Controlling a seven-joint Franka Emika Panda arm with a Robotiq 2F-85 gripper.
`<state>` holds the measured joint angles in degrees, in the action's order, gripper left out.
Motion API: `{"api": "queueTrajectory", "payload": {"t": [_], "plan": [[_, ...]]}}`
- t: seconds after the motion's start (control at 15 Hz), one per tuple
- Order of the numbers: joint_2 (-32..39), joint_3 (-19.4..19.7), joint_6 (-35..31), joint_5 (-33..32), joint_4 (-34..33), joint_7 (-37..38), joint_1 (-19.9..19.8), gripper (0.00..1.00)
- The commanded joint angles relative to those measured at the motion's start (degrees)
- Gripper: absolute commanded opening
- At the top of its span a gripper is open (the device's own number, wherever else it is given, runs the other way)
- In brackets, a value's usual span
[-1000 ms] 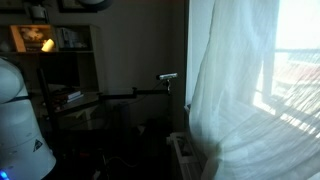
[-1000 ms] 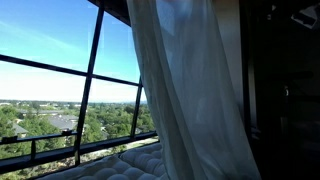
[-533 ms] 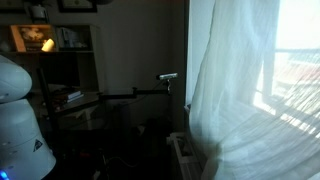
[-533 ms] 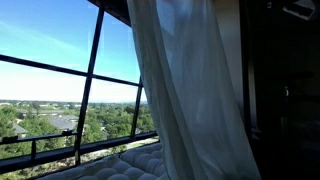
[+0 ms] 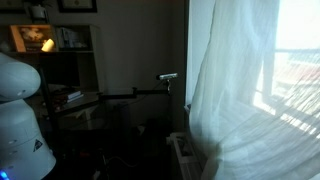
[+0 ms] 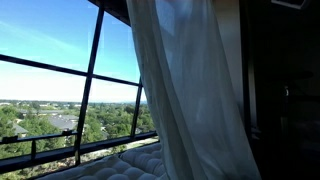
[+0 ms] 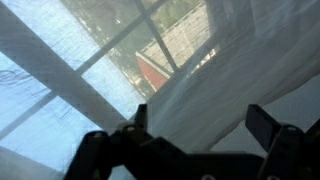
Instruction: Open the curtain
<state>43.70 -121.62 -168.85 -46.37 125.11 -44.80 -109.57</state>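
- At the far left of an exterior view stood the glossy white robot body (image 5: 15, 110), low in a dark room. The claw was outside both exterior views and only a bit of the arm's upper links showed at the top right of one, so I could not read the arm's pose from them.
- Right of the body, the large sheer white curtain with soft vertical folds (image 5: 235, 90) hung from the top of the picture to the bottom, lit from behind. Its long axis ran upright.
- In an exterior view the black-framed window (image 6: 92, 90) lay bare on the left. The white quilted cushion (image 6: 135, 162) sat under it, and the curtain covered the middle and ran right to a dark edge.
- In the wrist view the black two-fingered gripper (image 7: 198, 112) came in from the bottom with its jaws spread wide and nothing between them.
- The sheer fabric filled that view straight ahead of the fingertips, with window bars and a red roof showing through it. I could not tell whether the tips touched the cloth or sat just short of it.
- I judged the grasp not yet made, and that the coming move turned on the fabric lying dead ahead of the claw. I would have to push in, close on an upright fold, then drag it sideways towards the gathered side.
- Thin cloth could slip from the jaws, I thought.
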Motion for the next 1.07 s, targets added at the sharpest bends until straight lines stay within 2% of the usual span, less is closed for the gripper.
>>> {"api": "queueTrajectory", "payload": {"t": [0.0,0.27,0.47,0.53,0.6,1.0], "plan": [[-1.25,-1.96,0.58,-3.92,-2.10,1.62,-0.33,1.00],[-2.58,-6.86,-1.15,-12.78,-2.08,5.72,-3.60,1.00],[-3.23,-10.28,-1.67,-22.52,-2.79,12.99,-6.09,1.00],[-0.51,-10.19,0.51,-23.59,-2.16,13.11,-3.62,1.00],[1.25,-8.19,2.01,-24.00,-2.07,12.36,-1.20,1.00],[2.36,-7.17,2.49,-25.45,-2.01,13.01,0.27,1.00]]}}
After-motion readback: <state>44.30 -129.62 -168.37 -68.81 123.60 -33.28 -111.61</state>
